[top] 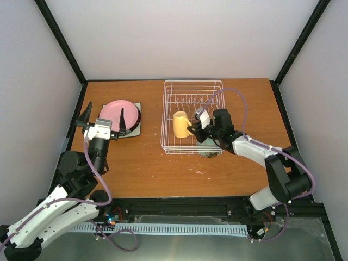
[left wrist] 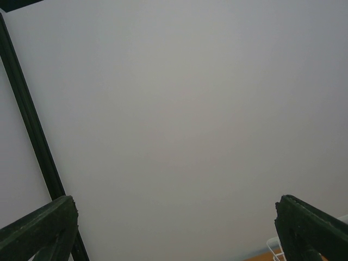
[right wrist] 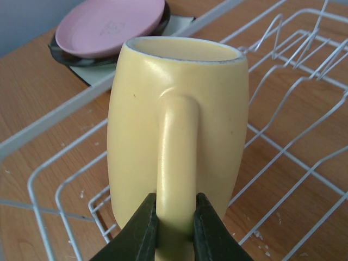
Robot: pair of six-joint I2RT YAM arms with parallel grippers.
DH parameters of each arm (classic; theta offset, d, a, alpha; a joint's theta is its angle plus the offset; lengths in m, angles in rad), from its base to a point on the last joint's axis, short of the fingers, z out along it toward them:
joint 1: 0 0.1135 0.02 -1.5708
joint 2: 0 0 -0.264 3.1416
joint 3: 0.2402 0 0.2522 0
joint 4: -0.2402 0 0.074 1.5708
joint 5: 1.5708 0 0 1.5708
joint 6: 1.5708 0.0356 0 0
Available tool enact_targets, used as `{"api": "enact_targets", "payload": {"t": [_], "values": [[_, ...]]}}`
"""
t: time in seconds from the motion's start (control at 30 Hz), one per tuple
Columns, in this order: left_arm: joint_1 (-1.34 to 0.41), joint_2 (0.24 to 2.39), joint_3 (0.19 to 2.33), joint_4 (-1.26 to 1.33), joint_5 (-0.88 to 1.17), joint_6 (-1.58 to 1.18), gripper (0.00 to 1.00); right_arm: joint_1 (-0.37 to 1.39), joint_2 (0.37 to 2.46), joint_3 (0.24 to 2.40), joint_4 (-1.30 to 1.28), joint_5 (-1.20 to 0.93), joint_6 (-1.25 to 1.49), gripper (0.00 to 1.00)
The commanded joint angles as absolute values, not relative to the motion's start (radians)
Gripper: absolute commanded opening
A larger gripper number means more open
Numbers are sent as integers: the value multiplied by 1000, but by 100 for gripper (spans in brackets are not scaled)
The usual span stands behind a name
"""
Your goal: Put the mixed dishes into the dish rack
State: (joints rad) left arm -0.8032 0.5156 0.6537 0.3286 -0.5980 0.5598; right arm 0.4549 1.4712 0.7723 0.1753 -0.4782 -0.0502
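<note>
Pinching its handle, right fingers (right wrist: 144, 234) hold yellow mug (right wrist: 179, 109) inside dish rack (right wrist: 54, 117).

- mug (right wrist: 179, 119): pale yellow, ceramic look, smooth satin glaze, few tiny dark specks, greyish line on rim
- rack (right wrist: 296, 157): thin wire, white coating, smooth, slight sheen
- table (top: 141, 163): orange-brown wood-grain top, matt, scattered pale flecks
- pink plate (right wrist: 109, 24): smooth, soft sheen, faint raised mark at centre
- dark plate (right wrist: 62, 54) beneath it: glossy rim
- right fingers (right wrist: 138, 236): black, plastic-like, matt
- left fingers (left wrist: 38, 228): dark, matt, slightly rough edges
- walls (left wrist: 179, 109): plain white, matt
</note>
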Motion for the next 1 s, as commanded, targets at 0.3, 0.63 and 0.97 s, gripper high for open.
{"api": "enact_targets", "payload": {"t": [0.3,0.63,0.97], "values": [[-776,478,648,358,-623,569,100,476,1662,924,175,-468,-176,3],[-750,473,637,356,-611,574,100,485,1763,1014,6,-481,-217,3],[-743,447,632,353,-617,589,100,504,1820,1050,-125,-456,-259,4]]}}
